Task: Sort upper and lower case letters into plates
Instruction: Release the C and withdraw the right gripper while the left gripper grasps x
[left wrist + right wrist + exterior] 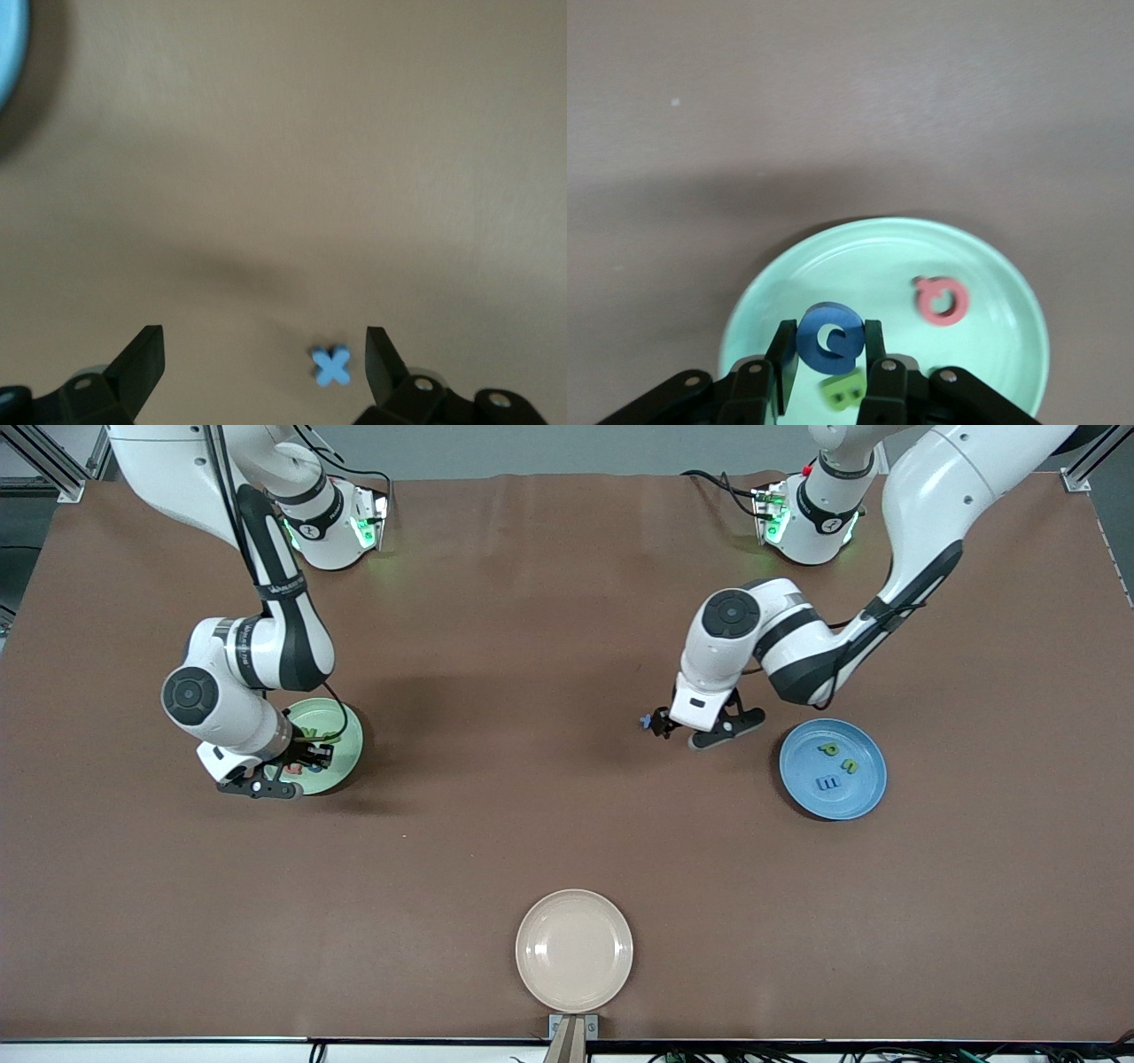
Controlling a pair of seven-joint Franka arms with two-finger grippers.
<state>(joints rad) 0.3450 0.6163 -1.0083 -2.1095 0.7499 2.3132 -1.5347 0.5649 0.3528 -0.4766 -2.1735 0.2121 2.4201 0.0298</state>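
The left gripper (pixel 264 354) is hanging low over the bare table, beside the blue plate (pixel 864 793), with its fingers wide apart. A small blue x (pixel 332 366) is lying flat on the table between those fingers, much closer to one finger than the other. It looks like the fingers need to shift sideways toward the x, then go down and squeeze together to catch it. The left arm is the nearer one for this letter. The blue plate already has three letters (pixel 833 766) in it.

The right gripper (pixel 826 359) is hanging over the green plate (pixel 1010 292), squeezing a dark blue round letter (pixel 828 338) that looks like a C. A red letter (pixel 943 300) and a green letter (pixel 843 390) are lying in that plate.
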